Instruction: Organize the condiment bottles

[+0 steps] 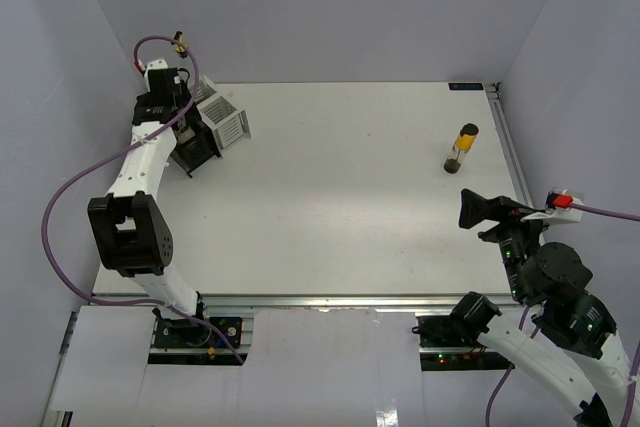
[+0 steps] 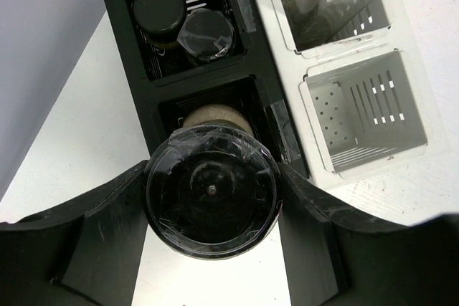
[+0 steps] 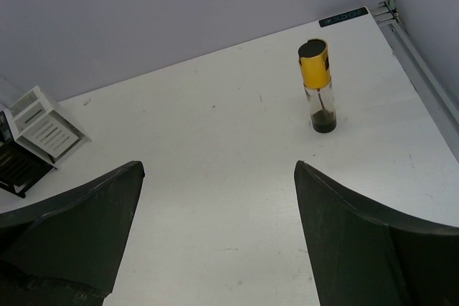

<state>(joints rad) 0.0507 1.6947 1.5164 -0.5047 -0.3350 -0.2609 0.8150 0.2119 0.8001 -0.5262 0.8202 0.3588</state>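
Observation:
My left gripper (image 2: pixel 215 177) is shut on a round dark-topped jar (image 2: pixel 211 202), held over the near compartment of the black rack (image 2: pixel 118 41). Something cream (image 2: pixel 211 114) shows just beyond it in that compartment; I cannot tell if it is the jar's own body. The far compartment holds two dark-capped bottles (image 2: pixel 159 8) (image 2: pixel 206 34). In the top view the left gripper (image 1: pixel 192 127) is over the black rack (image 1: pixel 195 152). A slim clear bottle (image 1: pixel 460 147) with black cap, yellow band and dark contents stands upright at the right (image 3: pixel 318 87). My right gripper (image 3: pixel 219 166) is open and empty, well short of it (image 1: pixel 472 209).
A white slotted rack (image 2: pixel 358 116) with one empty compartment and a clear plastic thing in the other sits right beside the black rack, also in the top view (image 1: pixel 225 119) and right wrist view (image 3: pixel 43 130). Walls close the back and sides. A metal rail (image 1: pixel 512 157) runs along the table's right edge.

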